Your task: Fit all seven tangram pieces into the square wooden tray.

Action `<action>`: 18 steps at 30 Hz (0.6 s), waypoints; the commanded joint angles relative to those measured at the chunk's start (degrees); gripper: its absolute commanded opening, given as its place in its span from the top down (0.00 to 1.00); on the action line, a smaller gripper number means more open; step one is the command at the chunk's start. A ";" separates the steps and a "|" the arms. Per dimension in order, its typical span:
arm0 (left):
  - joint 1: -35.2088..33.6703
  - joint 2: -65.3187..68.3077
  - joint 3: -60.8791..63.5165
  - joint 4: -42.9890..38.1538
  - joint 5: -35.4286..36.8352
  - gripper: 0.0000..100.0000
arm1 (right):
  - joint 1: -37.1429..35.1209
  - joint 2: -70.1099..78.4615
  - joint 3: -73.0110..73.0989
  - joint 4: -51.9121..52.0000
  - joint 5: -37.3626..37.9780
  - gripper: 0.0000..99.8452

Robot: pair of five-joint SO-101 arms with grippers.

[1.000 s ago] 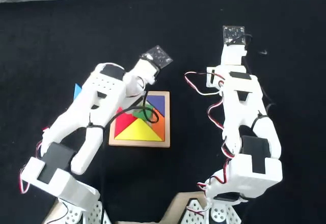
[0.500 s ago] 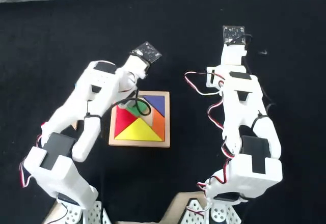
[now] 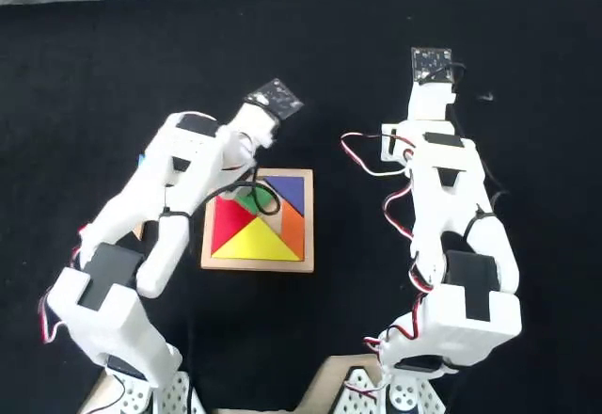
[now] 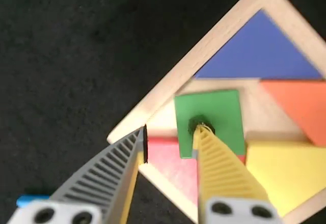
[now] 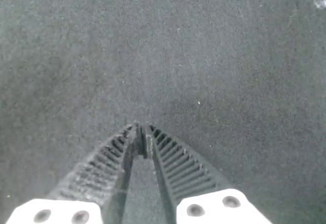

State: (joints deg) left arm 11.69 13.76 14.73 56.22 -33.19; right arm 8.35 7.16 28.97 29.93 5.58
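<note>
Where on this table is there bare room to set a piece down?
Bare black cloth lies between the tray and the right arm, and across the far strip beyond both arms. Crowded: the tray's left side, under the left arm and left gripper.

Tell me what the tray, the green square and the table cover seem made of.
Tray: likely pale unpainted wood, with faint grain and a matte rim.
Green square: probably painted wood, flat even colour with crisp edges; plastic not ruled out.
Table cover: black cloth, felt-like, with a fuzzy matte nap.
</note>
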 commanded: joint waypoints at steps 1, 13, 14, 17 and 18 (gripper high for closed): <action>1.71 4.04 -3.21 -1.93 -0.26 0.84 | 0.44 -0.66 -3.38 -0.97 0.35 0.99; 1.98 1.41 -13.67 9.32 2.11 0.84 | 0.44 -0.66 -3.38 -0.97 0.35 0.99; 1.63 0.53 -13.85 10.73 2.11 0.84 | 0.44 -0.66 -3.38 -0.97 0.35 0.99; -0.57 -1.05 -13.58 14.24 2.02 0.84 | 0.44 -0.66 -3.38 -0.97 0.35 0.99; -1.80 -1.05 -12.88 14.86 1.85 0.84 | 0.44 -0.66 -3.38 -0.97 0.35 0.99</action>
State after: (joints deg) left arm 13.10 16.66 4.35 67.56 -31.43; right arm 8.35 7.16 28.97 29.93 5.58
